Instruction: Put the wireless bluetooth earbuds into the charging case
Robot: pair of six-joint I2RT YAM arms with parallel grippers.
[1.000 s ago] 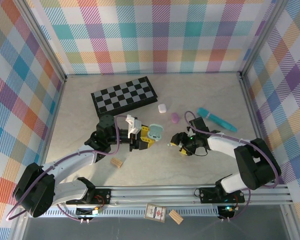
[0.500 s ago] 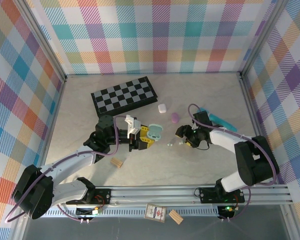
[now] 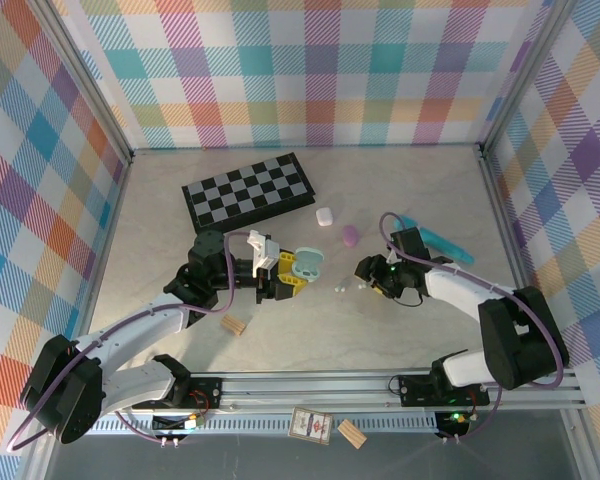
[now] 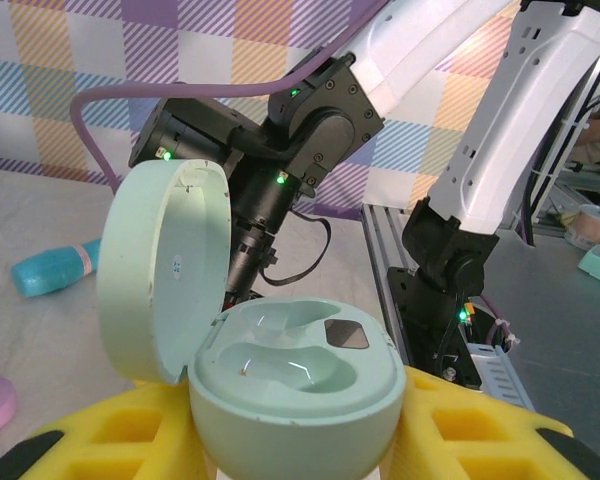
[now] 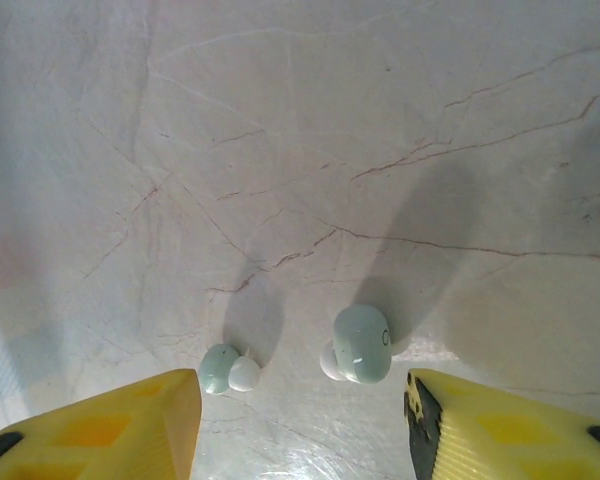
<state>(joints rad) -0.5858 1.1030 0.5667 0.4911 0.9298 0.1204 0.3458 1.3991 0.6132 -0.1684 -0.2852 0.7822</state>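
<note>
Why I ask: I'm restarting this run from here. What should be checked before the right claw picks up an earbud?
1. Charging case lid open: ok.
2. Both seats in the case empty: ok.
3. Left claw gripping the case: ok.
4. Right claw open over the table: ok.
5. Earbuds lying on the table between its fingers, apart from each other: ok.
6. Which earbud fits which seat: cannot tell.
</note>
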